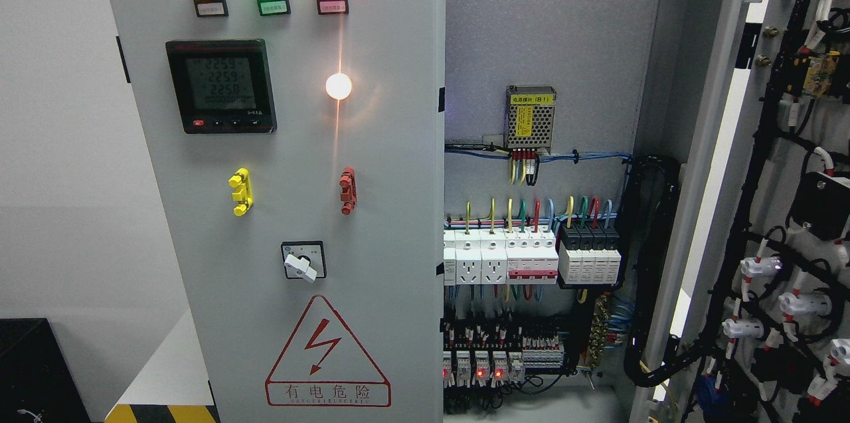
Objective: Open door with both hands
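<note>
The right door [764, 210] is swung wide at the cabinet's right edge, wiring exposed; the left door [279, 210] is shut. No hand is seen, so the fingers cannot be judged. The left door's free edge would be grasped next.

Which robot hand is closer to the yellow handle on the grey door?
Neither can be judged: no robot hand shows in the head view. The yellow plastic handle sits on the closed grey metal cabinet door untouched.

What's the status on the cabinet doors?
No robot hand in view. Right door swung open, wiring exposed. Left door shut. Nothing blocking it.
</note>
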Robot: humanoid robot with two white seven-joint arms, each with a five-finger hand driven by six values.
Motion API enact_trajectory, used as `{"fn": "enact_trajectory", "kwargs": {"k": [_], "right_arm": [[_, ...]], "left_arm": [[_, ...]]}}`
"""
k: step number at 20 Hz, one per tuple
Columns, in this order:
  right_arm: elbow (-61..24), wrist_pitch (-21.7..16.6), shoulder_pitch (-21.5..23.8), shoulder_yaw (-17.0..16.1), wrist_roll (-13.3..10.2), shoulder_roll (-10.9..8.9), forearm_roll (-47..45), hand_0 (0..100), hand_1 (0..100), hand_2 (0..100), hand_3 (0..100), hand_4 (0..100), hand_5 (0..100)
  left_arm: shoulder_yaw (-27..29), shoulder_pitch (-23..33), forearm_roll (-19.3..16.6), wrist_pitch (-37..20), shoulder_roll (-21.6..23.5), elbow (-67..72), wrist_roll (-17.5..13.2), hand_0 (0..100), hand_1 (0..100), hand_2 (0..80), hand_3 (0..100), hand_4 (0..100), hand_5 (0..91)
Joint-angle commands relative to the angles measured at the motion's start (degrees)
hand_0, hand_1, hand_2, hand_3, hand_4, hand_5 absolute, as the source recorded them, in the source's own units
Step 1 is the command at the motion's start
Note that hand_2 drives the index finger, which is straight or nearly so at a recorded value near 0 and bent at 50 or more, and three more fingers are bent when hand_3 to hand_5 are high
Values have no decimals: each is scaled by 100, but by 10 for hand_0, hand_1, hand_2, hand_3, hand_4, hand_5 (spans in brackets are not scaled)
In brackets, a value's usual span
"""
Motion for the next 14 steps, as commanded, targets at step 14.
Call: {"fn": "enact_trajectory", "kwargs": {"k": [14], "right_arm": [[0, -5, 8, 0, 0, 0, -62, 194, 0, 0, 0, 0, 0]], "left_arm": [[892, 175, -2040, 98, -1202, 1721, 37, 0, 0, 0, 0, 0, 0]]}}
